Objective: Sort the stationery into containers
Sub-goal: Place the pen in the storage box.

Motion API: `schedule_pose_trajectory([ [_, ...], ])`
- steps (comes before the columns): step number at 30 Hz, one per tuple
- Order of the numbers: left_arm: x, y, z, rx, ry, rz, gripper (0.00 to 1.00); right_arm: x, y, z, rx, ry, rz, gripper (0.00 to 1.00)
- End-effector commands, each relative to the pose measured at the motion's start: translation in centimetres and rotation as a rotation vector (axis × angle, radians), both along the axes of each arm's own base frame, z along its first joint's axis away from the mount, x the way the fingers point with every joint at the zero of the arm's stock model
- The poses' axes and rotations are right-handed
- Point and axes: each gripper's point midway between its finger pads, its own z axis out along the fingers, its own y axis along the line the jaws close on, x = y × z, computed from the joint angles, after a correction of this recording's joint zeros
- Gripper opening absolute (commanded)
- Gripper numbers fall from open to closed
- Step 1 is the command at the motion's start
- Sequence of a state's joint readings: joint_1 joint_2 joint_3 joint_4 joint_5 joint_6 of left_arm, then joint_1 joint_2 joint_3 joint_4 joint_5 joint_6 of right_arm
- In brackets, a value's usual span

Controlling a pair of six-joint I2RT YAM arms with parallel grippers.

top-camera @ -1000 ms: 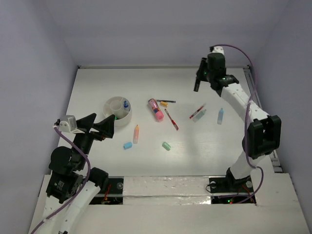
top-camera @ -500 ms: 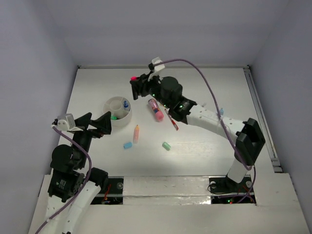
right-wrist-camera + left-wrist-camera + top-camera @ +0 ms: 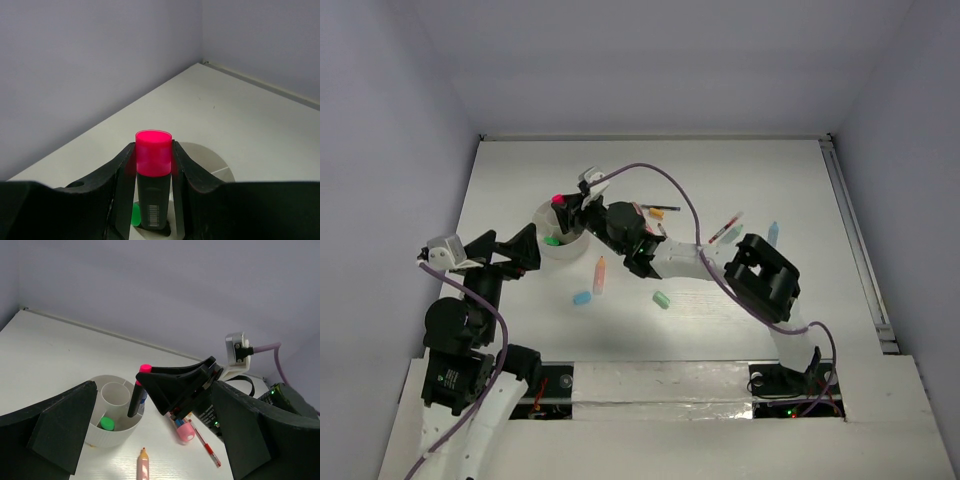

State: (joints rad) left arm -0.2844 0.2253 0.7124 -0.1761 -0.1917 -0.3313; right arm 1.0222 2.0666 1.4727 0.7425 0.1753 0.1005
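Your right claw [image 3: 152,172] is clamping a pink-capped marker [image 3: 153,142] upright, hovering just over the white cup [image 3: 95,432] on the worktop [image 3: 740,180]. Your left claw [image 3: 508,250] is gaping apart beside it. Letting go off-centre is risking a rim strike and tumble.

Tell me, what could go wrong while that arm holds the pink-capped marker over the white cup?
The marker in the right gripper hangs upright, but on an off-centre release it might catch the rim or inner ring of the cup and fall outside. The left gripper sits open close beside the cup; the arms could bump there.
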Motion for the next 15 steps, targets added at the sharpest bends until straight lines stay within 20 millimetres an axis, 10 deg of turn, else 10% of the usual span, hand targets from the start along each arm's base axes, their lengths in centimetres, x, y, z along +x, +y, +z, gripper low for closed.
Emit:
schedule_pose_trajectory([
  [1, 0.2, 0.0, 1.3, -0.016, -0.048, 0.000, 0.99, -0.3, 0.0, 5.9, 0.168, -0.145, -0.048, 0.14],
  [15, 0.2, -0.2, 1.3, -0.012, -0.046, -0.010, 0.99, 0.3, 0.4, 1.6, 0.119, -0.177, -0.116, 0.14],
])
